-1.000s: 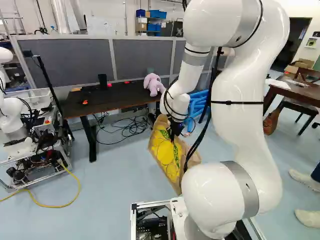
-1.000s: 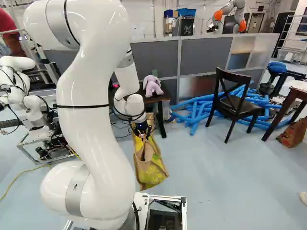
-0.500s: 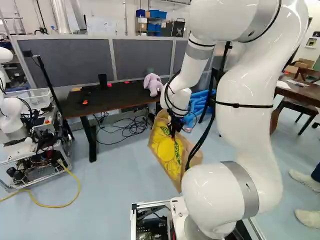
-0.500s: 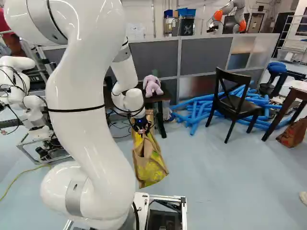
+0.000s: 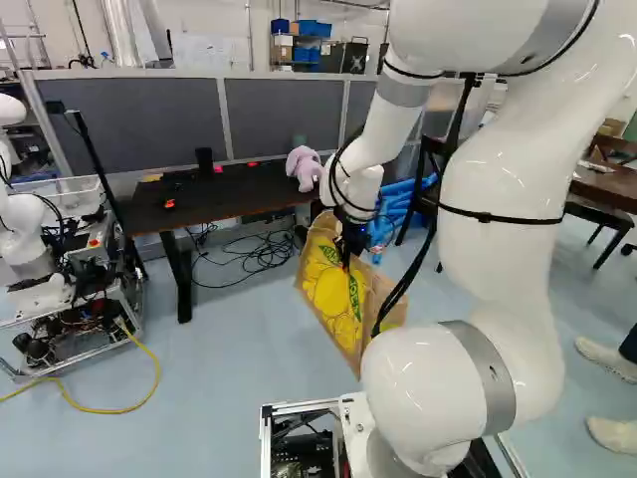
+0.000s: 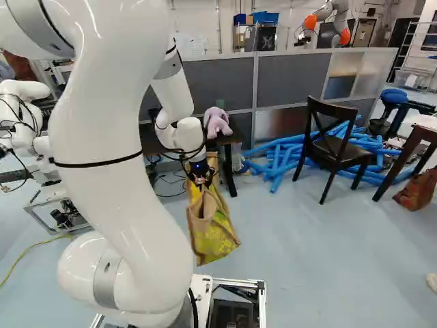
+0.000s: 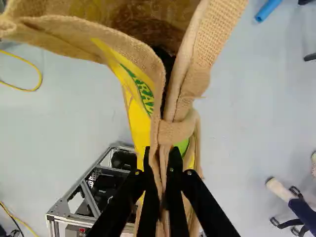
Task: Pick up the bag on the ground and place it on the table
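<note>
Gripping the bag, my claw hangs near the right edge of the desk (pink plush aboard).

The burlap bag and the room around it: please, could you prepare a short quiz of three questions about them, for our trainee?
1. Multiple choice. In the wrist view, what is between the fingers of the tool?
A) a yellow cable
B) fabric of the burlap bag
C) a cardboard box

2. True or false. The purple plush toy is on the dark table.

3. Fill in the missing word. In the right base view, the black chair stands next to a heap of blue ____.

Key: 1 B; 2 true; 3 tubes.
</note>
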### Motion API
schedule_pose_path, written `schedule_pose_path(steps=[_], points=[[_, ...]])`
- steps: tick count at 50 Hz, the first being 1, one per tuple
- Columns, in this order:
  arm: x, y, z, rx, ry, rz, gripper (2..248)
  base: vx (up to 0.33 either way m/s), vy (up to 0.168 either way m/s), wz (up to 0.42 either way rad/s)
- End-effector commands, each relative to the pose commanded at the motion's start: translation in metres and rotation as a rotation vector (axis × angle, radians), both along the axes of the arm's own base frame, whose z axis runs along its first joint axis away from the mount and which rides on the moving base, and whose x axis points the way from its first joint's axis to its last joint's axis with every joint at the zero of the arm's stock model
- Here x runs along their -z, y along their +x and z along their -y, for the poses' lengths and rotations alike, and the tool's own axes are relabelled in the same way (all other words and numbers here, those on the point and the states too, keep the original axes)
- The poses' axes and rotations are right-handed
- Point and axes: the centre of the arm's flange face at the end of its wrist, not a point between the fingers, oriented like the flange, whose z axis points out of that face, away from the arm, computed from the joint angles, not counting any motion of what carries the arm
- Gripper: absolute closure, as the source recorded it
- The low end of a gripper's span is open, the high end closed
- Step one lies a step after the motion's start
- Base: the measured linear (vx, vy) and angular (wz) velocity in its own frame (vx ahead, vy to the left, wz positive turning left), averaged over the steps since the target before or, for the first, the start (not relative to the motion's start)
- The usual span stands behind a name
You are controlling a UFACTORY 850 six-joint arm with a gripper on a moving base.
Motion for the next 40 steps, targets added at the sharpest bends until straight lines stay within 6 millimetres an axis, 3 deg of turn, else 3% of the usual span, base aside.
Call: schedule_pose_path(steps=[40], points=[[-0.057, -0.005, 0.001, 0.002, -0.003, -0.009, 228, 0.000, 0.000, 0.000]])
